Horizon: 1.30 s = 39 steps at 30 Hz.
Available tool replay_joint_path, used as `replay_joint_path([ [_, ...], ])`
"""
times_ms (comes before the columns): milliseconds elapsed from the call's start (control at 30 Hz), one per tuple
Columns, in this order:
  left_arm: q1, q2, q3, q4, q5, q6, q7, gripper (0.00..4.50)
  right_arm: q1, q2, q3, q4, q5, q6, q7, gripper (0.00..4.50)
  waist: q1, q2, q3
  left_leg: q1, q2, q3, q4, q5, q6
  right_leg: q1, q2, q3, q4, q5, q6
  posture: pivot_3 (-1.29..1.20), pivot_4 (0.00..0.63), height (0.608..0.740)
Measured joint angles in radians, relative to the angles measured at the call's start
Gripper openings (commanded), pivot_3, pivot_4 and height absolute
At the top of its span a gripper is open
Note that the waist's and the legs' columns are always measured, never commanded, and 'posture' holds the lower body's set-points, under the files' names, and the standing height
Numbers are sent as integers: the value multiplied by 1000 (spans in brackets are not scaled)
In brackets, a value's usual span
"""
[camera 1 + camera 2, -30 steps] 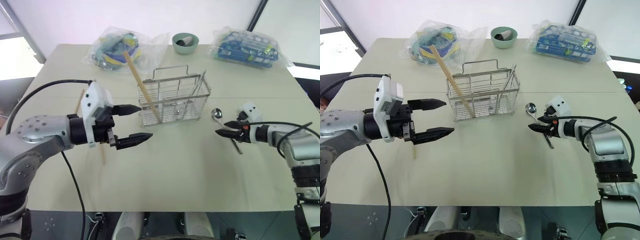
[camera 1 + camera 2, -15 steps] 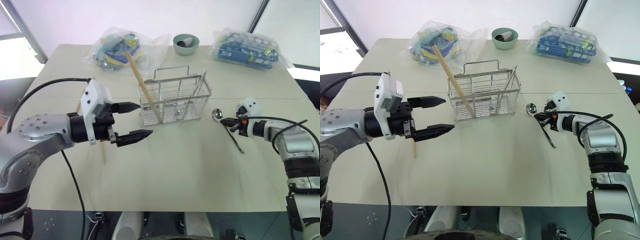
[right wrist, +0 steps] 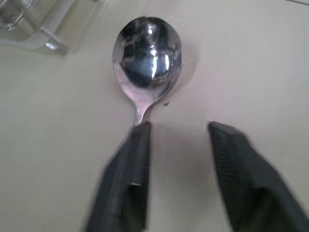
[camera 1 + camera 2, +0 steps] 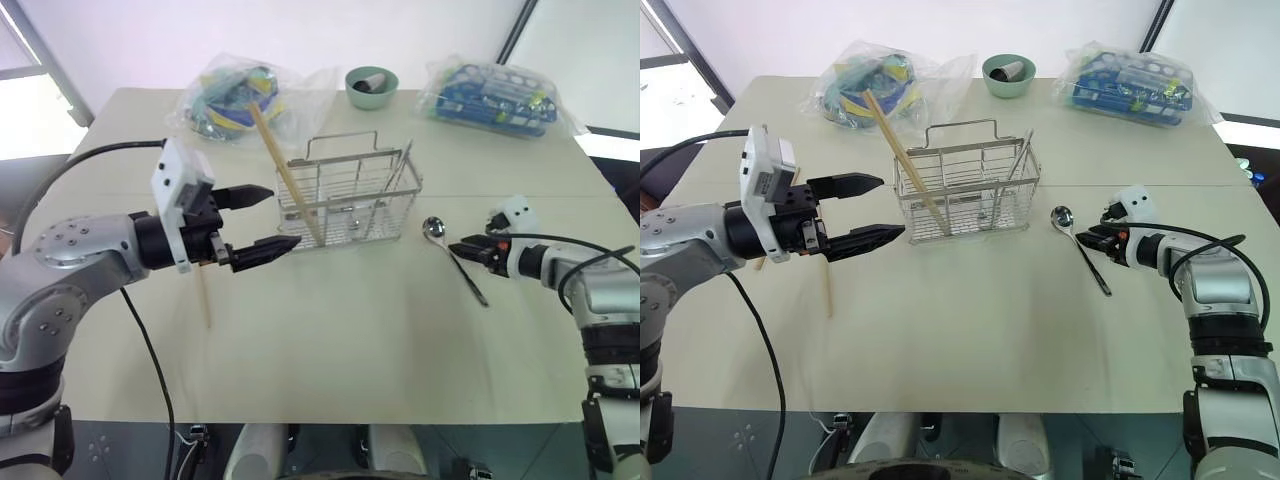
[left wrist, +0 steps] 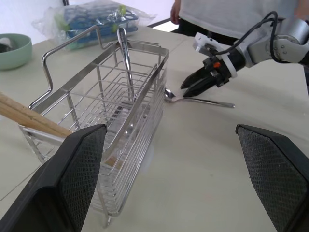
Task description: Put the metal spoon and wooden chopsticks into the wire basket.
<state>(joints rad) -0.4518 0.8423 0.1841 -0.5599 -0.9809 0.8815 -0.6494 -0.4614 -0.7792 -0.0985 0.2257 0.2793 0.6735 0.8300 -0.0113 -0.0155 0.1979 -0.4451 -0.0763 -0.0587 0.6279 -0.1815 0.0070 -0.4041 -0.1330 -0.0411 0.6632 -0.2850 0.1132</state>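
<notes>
A: Spoon location?
B: The metal spoon [image 4: 1080, 244] lay flat on the table [image 4: 970, 340], right of centre in the head frame. Its bowl sat just right of the wire basket [image 4: 966, 196], and the handle ran down and to the right. Not in the basket.

A: Right claw?
B: The right gripper [image 4: 1087, 236] sat right of the spoon, its tips beside the handle. In the right wrist view its 2 fingers [image 3: 126, 181] were parted with nothing between them. 1 tip was at the spoon's neck, touching or just over it, I couldn't tell which. The other was apart on bare table.

A: Left claw?
B: The left gripper [image 4: 262, 219] hovered at left centre, jaws spread wide and empty, pointing at the basket's left end. Its tips were near the wire but not touching.

A: Chopsticks?
B: 1 of the wooden chopsticks [image 4: 905, 163] stood leaning in the basket's left end, its top tilted toward the upper left. The left wrist view showed what looked like 2 stick ends there, hard to say for sure. Another stick [image 4: 825, 292] lay on the table at lower left, below the left gripper and partly hidden by it.

A: Anything else in the basket?
B: A metal utensil [image 5: 125, 58] leaned inside the right end.

A: Background?
B: A green bowl [image 4: 1008, 75] was at top centre, with plastic bags [image 4: 865, 85] in the upper left and upper right. A person's torso [image 5: 227, 17] showed behind the table in the left wrist view.
</notes>
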Motion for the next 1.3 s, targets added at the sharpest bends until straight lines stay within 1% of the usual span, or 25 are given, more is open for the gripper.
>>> replay_joint_path([
  [200, -7, -2, 0, 0, 4, -1, 2, 4500, 10, -1, -34, -111, 31, 66, -19, 2953, 3, 0, 0, 0, 0, 0, 0, 0, 0, 0, 0, 0, 0, 0, 0, 0, 150, 697],
  [367, -8, -5, 0, 0, 7, -1, 3, 4500, 33, 10, -25, -182, 58, 122, -23, 2953, 3, 0, 0, 0, 0, 0, 0, 0, 0, 0, 0, 0, 0, 0, 0, 0, 150, 697],
  [500, -29, -9, -2, 0, 9, -1, 4, 4500, 36, 38, 8, -173, 53, 124, -42, 2953, 3, 0, 0, 0, 0, 0, 0, 0, 0, 0, 0, 0, 0, 0, 0, 0, 150, 697],
  [633, -33, -9, -1, 0, 8, 1, 4, 4500, 35, 47, 16, -118, 45, 113, -51, 2953, 3, 0, 0, 0, 0, 0, 0, 0, 0, 0, 0, 0, 0, 0, 0, 0, 150, 697],
  [767, -33, -8, -1, 0, 8, 2, 4, 4500, 24, 55, 16, -62, 38, 61, -52, 2953, 2, 0, 0, 0, 0, 0, 0, 0, 0, 0, 0, 0, 0, 0, 0, 0, 150, 697],
  [867, -33, -8, 0, 0, 8, 3, 4, 4500, 23, 56, 16, -40, 37, 35, -55, 2146, 2, 0, 0, 0, 0, 0, 1, 0, 0, 1, 0, 0, 0, 0, 0, 0, 150, 697],
  [900, -33, -8, 0, 0, 8, 3, 4, 4500, 23, 56, 14, -32, 36, 30, -60, 1762, 2, 0, 0, 0, 0, 0, 1, 0, 0, 1, 0, 0, 0, 0, 0, 0, 150, 697],
  [1000, -33, -8, 1, 0, 8, 3, 4, 4500, 24, 56, 9, -23, 36, 19, -64, 222, 2, 0, 0, 0, 0, 0, 0, 0, 0, 1, 0, 0, 0, 0, 0, 0, 150, 697],
  [1033, -33, -8, 1, 0, 8, 3, 4, 4500, 25, 58, 8, -25, 37, 18, -65, 38, 3, 0, 0, 0, 0, 0, 0, 0, 0, 1, 0, 0, 0, 0, 0, 0, 150, 697],
  [1300, -33, -8, 1, 2, 9, 2, 2, 4500, 35, 58, 9, -40, 38, 19, -68, 38, 3, -1, -1, 0, 0, 0, 0, 0, 0, 1, 0, 0, 0, 0, 0, 0, 150, 697],
])
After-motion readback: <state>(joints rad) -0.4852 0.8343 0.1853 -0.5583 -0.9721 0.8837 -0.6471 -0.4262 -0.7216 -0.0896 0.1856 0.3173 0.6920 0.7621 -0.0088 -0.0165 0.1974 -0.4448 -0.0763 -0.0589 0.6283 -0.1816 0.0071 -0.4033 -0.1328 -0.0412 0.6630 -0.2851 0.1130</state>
